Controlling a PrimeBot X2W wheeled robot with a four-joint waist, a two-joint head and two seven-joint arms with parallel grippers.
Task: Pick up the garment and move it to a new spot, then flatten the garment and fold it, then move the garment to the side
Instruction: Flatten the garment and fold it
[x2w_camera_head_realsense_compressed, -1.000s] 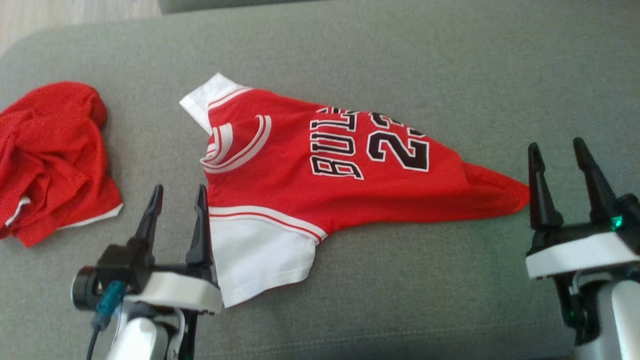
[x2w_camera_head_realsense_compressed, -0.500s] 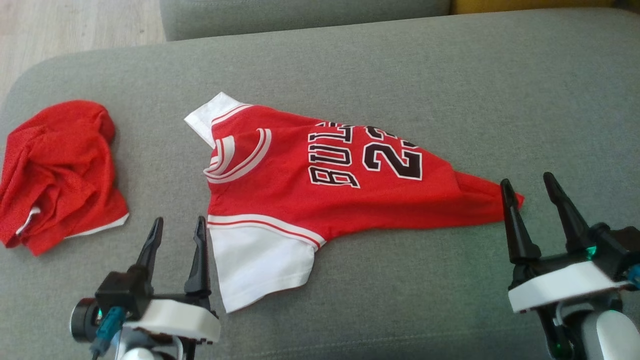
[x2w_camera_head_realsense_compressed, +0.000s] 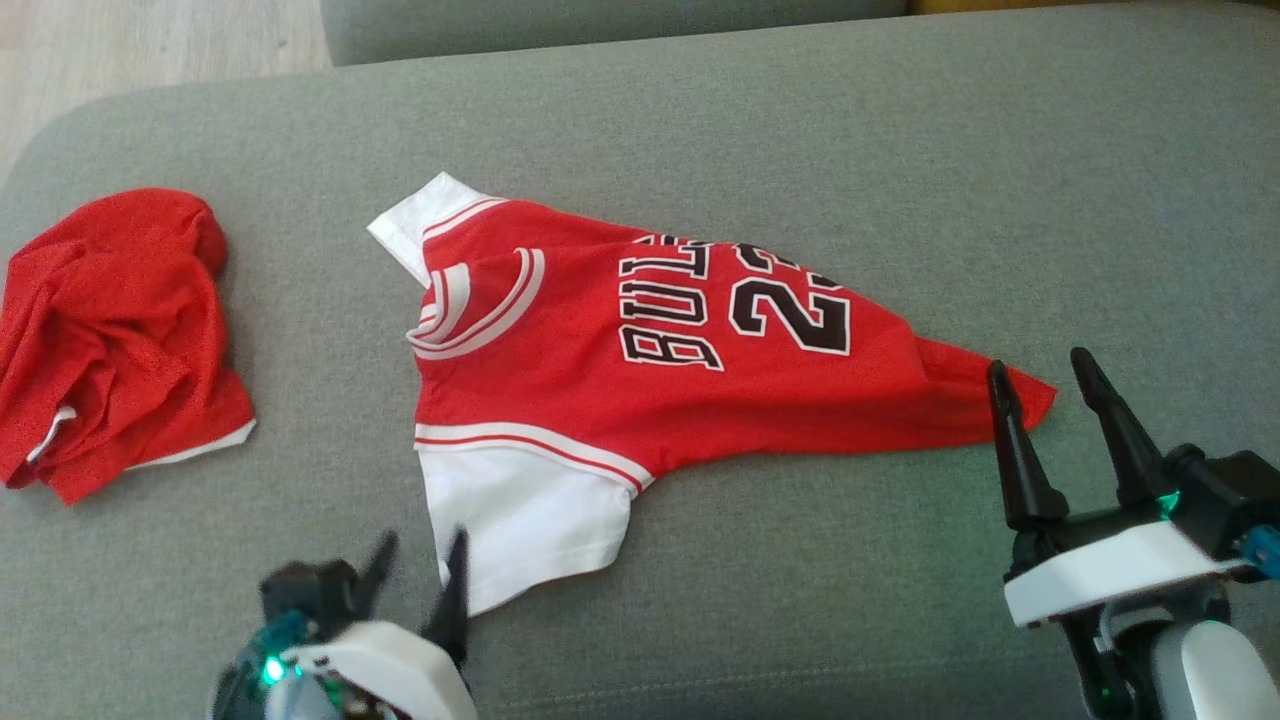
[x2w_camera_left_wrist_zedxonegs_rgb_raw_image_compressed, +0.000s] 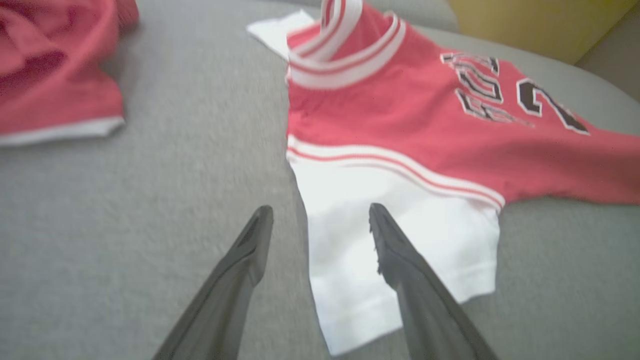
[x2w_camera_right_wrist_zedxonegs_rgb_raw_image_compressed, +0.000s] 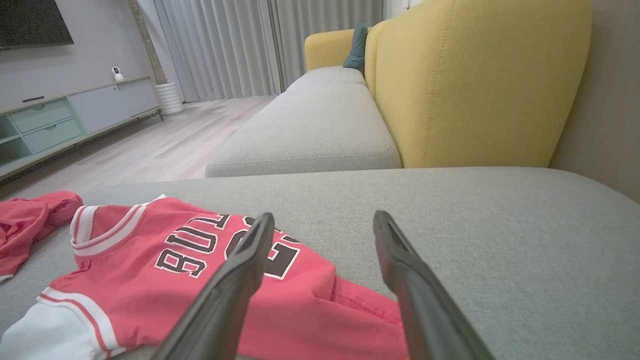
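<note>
The garment (x2w_camera_head_realsense_compressed: 640, 370) is a red jersey with white sleeves and black lettering, lying partly spread on the grey sofa cushion (x2w_camera_head_realsense_compressed: 900, 180). My left gripper (x2w_camera_head_realsense_compressed: 423, 540) stands open at the near edge of the lower white sleeve (x2w_camera_head_realsense_compressed: 520, 520). In the left wrist view the left gripper (x2w_camera_left_wrist_zedxonegs_rgb_raw_image_compressed: 320, 210) straddles that sleeve's (x2w_camera_left_wrist_zedxonegs_rgb_raw_image_compressed: 400, 250) left edge, above the cloth. My right gripper (x2w_camera_head_realsense_compressed: 1038, 362) is open at the jersey's pointed right hem corner. In the right wrist view the right gripper (x2w_camera_right_wrist_zedxonegs_rgb_raw_image_compressed: 324, 216) has the garment (x2w_camera_right_wrist_zedxonegs_rgb_raw_image_compressed: 200, 280) under and between its fingers, holding nothing.
A second red garment (x2w_camera_head_realsense_compressed: 110, 340) lies crumpled at the cushion's left end, also visible as red garment (x2w_camera_left_wrist_zedxonegs_rgb_raw_image_compressed: 50, 65). Wooden floor (x2w_camera_head_realsense_compressed: 150, 40) lies beyond the rounded left corner. A yellow backrest (x2w_camera_right_wrist_zedxonegs_rgb_raw_image_compressed: 475, 85) and another grey seat (x2w_camera_right_wrist_zedxonegs_rgb_raw_image_compressed: 310, 135) stand further off.
My left gripper has drawn back toward the near edge and slightly right, blurred with motion. My right gripper has shifted left over the hem corner. The head camera has moved a little.
</note>
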